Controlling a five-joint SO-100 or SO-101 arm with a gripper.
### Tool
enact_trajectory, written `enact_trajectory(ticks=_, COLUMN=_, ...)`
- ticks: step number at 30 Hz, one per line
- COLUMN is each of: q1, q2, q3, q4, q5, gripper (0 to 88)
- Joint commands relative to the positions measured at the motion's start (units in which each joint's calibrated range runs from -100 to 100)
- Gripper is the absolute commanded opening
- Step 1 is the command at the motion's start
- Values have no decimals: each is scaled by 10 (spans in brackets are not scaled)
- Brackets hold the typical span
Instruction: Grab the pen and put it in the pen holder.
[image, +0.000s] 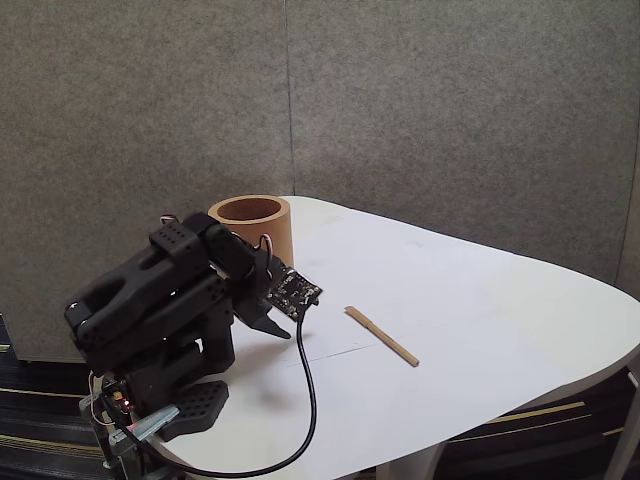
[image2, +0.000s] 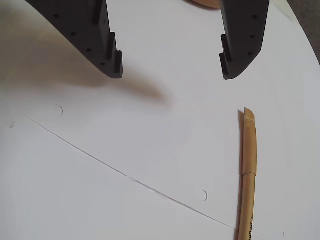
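So: white table (image: 470, 300) w/ rounded edge, set against a grey fabric-like partition wall (image: 420, 110) w/ a vertical seam. Dark floor at the lower corners of the fixed view. A thin straight line runs across the tabletop, seen in both views; a few faint ring marks on the surface in the wrist view.

Pen holder (image: 250, 228): brown cardboard-coloured cylinder w/ thick rim, upright at the table's far left in the fixed view, just behind the arm. Its inside is only partly seen; what shows looks bare, contents can't be told otherwise. A sliver of its brown edge (image2: 202, 3) sits at the top of the wrist view, between the two fingers.

Pen (image: 381, 335): tan, wood-coloured, flat on the table right of the arm in the fixed view, well apart from the holder. In the wrist view the pen (image2: 249, 160) lies lower right, roughly vertical, angled tip up, small print near the bottom edge.

Black arm (image: 150, 300) folded low at the table's left corner, black cable (image: 305, 400) looping from it. Gripper (image2: 172, 75) part open, nothing between the jaws, hovering over bare table; pen lies below the right finger (image2: 242, 40), not touching.
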Motion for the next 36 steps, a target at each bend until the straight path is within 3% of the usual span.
enact_trajectory(ticks=1, q1=2, q2=-3, q3=-19, q4=2, q5=3, gripper=275)
enact_trajectory(ticks=36, q1=5, q2=-3, q3=-75, q4=-42, q5=3, gripper=276)
